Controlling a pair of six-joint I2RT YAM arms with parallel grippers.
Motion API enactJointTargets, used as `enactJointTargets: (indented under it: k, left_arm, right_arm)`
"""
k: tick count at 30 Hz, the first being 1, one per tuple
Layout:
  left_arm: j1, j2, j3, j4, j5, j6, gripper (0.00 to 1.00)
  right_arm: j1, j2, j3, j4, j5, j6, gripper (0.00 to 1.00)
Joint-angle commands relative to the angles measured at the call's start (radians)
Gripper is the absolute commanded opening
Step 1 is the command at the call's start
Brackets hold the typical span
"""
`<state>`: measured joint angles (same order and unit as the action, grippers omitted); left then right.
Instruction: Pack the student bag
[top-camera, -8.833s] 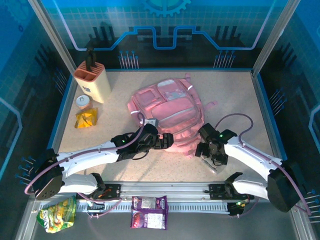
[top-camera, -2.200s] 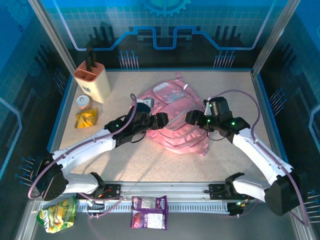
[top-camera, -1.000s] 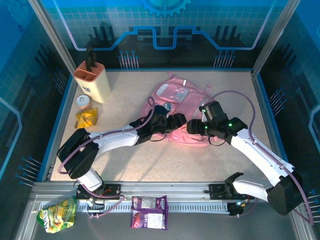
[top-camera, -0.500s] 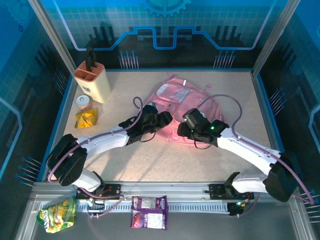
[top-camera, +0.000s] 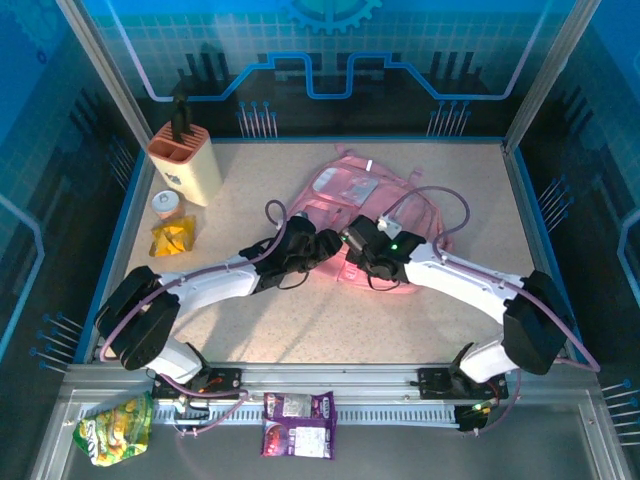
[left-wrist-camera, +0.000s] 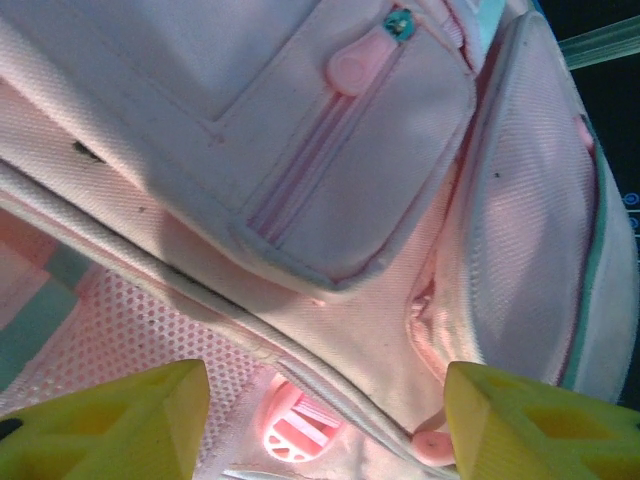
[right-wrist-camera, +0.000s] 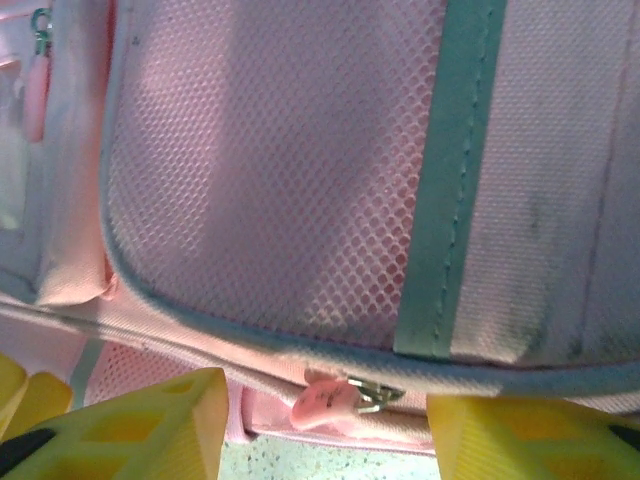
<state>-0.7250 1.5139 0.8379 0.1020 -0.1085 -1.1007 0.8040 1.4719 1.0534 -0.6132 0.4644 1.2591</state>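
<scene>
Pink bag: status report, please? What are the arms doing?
Left tool open over front pocket. Right tool open, straddling zip pull. Student bag on table. Yellow packet well aside.

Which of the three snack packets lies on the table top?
The orange packet beside the small cup; the green packet and the purple packet lie on the grey ledge instead.
</scene>
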Motion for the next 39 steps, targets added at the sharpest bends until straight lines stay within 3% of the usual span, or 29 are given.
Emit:
enactJointTargets:
  k: [1, 9, 19, 23, 26, 29, 32, 39]
  left_arm:
    - [-0.009, -0.008, -0.02, 0.009, -0.034, -0.022, 0.66]
    - [-0.028, 0.021, -0.038, 0.06, -0.049, -0.085, 0.66]
    - [-0.061, 0.086, -0.045, 0.112, -0.109, -0.183, 0.66]
    - [-0.059, 0.106, -0.025, 0.096, -0.156, -0.182, 0.64]
    - [-0.059, 0.126, -0.02, 0.097, -0.198, -0.183, 0.6]
    - [-0.059, 0.154, -0.04, 0.137, -0.222, -0.227, 0.48]
    - [-0.057, 0.195, -0.053, 0.225, -0.229, -0.233, 0.45]
    - [-0.013, 0.184, -0.081, 0.191, -0.269, -0.237, 0.28]
  right_arm:
    - [0.01, 0.034, 0.025, -0.031, 0.049, 0.088, 0.53]
    - [0.01, 0.117, 0.066, -0.028, 0.095, 0.107, 0.42]
    - [0.013, 0.127, 0.057, -0.02, 0.102, 0.055, 0.1]
    - [0.016, 0.105, 0.054, -0.039, 0.095, 0.003, 0.04]
    - [0.017, 0.072, 0.031, -0.065, 0.094, -0.03, 0.02]
    - [0.017, 0.018, -0.018, -0.069, 0.087, -0.054, 0.0]
    - [0.018, -0.04, -0.077, -0.058, 0.083, -0.091, 0.0]
    - [-0.012, -0.148, -0.137, -0.108, 0.1, -0.196, 0.02]
